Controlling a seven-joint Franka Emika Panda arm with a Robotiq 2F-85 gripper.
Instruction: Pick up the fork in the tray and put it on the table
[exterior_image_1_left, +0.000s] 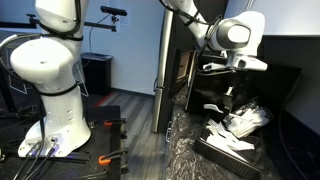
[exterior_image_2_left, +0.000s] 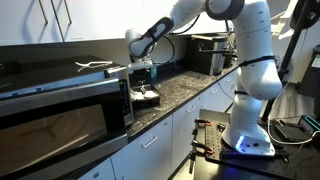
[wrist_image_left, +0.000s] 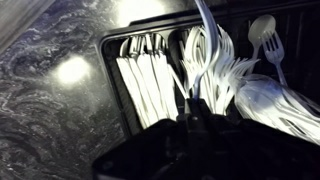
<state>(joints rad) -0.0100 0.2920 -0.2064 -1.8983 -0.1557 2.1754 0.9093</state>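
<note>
A fork (wrist_image_left: 273, 48) lies in the upper right of the wrist view, tines showing, inside the black tray (wrist_image_left: 110, 65) among heaped white cutlery (wrist_image_left: 215, 70). The tray rests on the marbled table (wrist_image_left: 50, 115). The gripper (wrist_image_left: 190, 113) hangs over the tray at lower centre. Its jaws are nearly together.
</note>
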